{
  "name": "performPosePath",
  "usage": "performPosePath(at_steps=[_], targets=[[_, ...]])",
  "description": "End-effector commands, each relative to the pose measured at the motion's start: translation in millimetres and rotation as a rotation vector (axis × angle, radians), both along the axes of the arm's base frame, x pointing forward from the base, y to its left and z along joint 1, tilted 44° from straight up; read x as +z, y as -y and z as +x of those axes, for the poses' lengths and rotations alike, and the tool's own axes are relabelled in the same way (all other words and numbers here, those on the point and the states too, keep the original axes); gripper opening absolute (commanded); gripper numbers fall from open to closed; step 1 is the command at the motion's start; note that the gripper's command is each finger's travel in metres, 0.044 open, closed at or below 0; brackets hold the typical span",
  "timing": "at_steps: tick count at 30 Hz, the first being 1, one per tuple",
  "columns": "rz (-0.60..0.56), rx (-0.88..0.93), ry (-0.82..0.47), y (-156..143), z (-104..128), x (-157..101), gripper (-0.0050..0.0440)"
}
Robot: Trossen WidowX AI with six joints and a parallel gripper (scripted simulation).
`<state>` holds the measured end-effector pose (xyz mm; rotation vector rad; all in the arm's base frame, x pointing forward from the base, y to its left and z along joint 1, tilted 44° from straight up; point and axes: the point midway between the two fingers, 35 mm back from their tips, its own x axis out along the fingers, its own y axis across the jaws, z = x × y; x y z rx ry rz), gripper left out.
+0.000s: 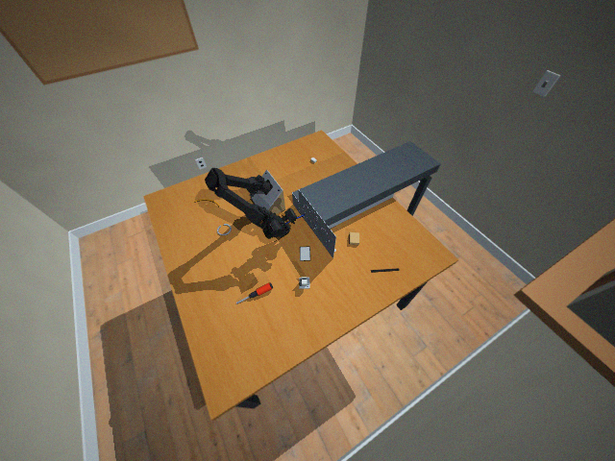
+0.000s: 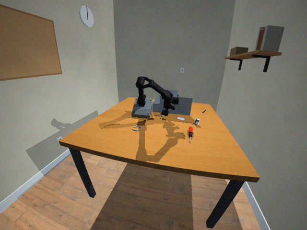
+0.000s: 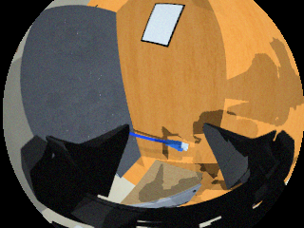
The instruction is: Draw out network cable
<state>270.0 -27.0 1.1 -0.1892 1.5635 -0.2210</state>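
A short blue network cable (image 3: 152, 139) sticks out of the grey panel (image 3: 76, 76) (image 1: 313, 221) (image 2: 183, 106) and ends in a pale plug (image 3: 182, 147). No yellow band shows on it. My gripper (image 3: 167, 127) (image 1: 286, 224) (image 2: 163, 114) is open, with one finger on each side of the plug and cable and not touching them. It hangs close in front of the panel, low over the table. The white rectangle (image 3: 162, 25) (image 1: 305, 254) (image 2: 180, 119) lies on the table farther along the panel. The network jack on its bracket (image 1: 304, 282) (image 2: 196, 121) stands beyond the rectangle.
A red-handled screwdriver (image 1: 256, 292) (image 2: 190, 132), a white ring (image 1: 224, 230) (image 2: 136, 128), a thin yellow wire (image 1: 208, 201) (image 2: 110, 125), a small tan block (image 1: 354, 238) and a black pen (image 1: 384, 270) (image 2: 203, 111) lie on the table. A long grey cover (image 1: 367, 181) extends behind the panel. The arm's grey base block (image 2: 142, 111) is nearby.
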Motion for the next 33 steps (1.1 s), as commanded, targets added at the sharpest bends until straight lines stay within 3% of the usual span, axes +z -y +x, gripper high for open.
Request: performPosePath(at_steps=[1, 5, 20, 22, 33], targets=[[0.075, 0.182, -0.041, -3, -1, -11, 0.044], [0.105, 0.27, -0.054, -5, -1, -15, 0.044], [0.298, 0.947, -0.058, -20, -4, -43, 0.044], [0.298, 0.947, -0.058, -20, -4, -43, 0.044], [0.437, 1.414, -0.009, -29, -27, -70, 0.044]])
